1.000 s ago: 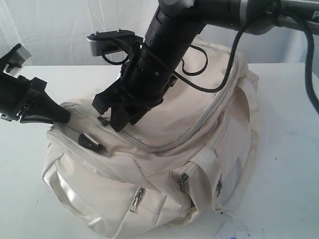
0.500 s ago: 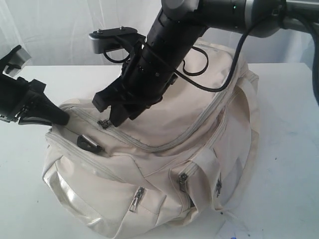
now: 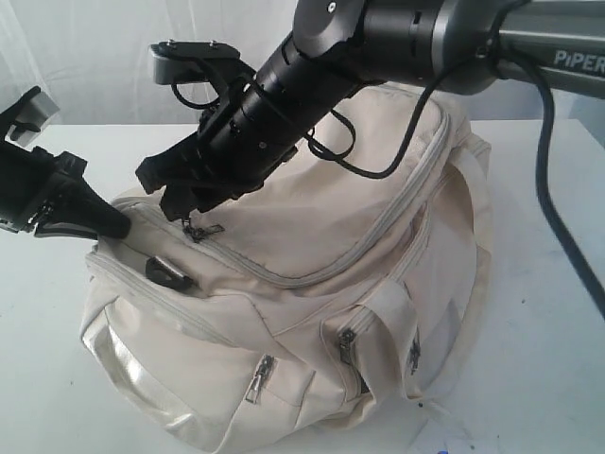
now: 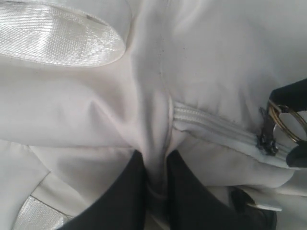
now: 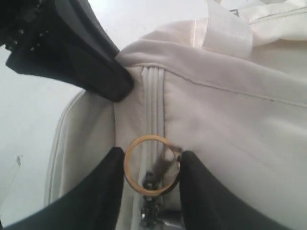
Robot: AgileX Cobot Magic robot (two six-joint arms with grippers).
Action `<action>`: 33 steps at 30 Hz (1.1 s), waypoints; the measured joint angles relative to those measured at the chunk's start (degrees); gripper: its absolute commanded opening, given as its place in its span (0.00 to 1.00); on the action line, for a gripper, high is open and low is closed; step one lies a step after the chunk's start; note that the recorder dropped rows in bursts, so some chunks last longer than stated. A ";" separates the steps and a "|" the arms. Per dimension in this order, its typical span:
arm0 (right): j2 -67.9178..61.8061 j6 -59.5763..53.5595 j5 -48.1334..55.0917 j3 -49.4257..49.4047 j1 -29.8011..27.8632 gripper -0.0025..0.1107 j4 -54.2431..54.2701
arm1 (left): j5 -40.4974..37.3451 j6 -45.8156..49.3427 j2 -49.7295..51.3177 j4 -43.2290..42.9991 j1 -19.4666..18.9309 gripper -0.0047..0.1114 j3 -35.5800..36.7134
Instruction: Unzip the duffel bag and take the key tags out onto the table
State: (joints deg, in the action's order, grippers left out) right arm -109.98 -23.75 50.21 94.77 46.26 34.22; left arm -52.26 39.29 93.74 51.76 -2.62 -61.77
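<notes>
Since the bag [image 3: 378, 236] looks soft and slack, left gripper [image 4: 156, 160] pinches its fabric while right gripper [image 5: 151, 165] clasps the zipper ring [image 5: 148, 139].

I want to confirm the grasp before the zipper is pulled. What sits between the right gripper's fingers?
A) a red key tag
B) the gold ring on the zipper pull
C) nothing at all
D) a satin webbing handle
B: the right wrist view shows the gold ring sitting between the two fingers of the right gripper, touching both.
</notes>
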 measured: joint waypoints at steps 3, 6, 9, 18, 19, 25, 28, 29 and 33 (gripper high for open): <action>-0.66 -0.90 -1.55 0.12 0.00 0.02 1.49 | 0.00 0.00 0.00 0.00 0.00 0.04 0.00; -1.50 -0.97 -1.92 1.47 0.00 0.02 1.75 | 0.11 0.00 0.00 0.00 0.00 0.04 0.00; -3.06 -0.97 -2.13 4.15 0.00 0.02 1.90 | 0.36 0.00 0.00 0.11 0.00 0.04 0.00; -9.86 -1.01 -1.38 11.17 0.00 0.02 4.31 | 0.71 0.00 0.00 0.32 0.00 0.04 0.00; -10.71 -1.01 -1.38 11.95 0.00 0.02 4.45 | 0.71 0.00 0.00 0.32 0.00 0.04 0.00; -13.33 -1.01 -1.63 16.09 0.00 0.02 6.92 | 0.82 -0.12 0.00 0.64 0.00 0.04 0.00; -15.47 -1.01 -1.63 18.60 0.00 0.02 8.48 | 0.82 -0.12 0.00 0.77 0.00 0.04 0.00; -15.91 -1.01 -1.75 19.11 0.00 0.02 8.80 | 0.70 -0.12 0.00 0.77 0.00 0.04 0.00; -17.76 -1.01 -2.77 21.12 0.00 0.02 9.43 | 0.56 -0.12 0.00 0.86 0.00 0.04 0.00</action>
State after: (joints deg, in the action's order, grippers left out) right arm -127.74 -24.75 47.44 115.89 46.26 43.65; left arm -51.70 39.17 93.74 52.62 -2.62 -61.77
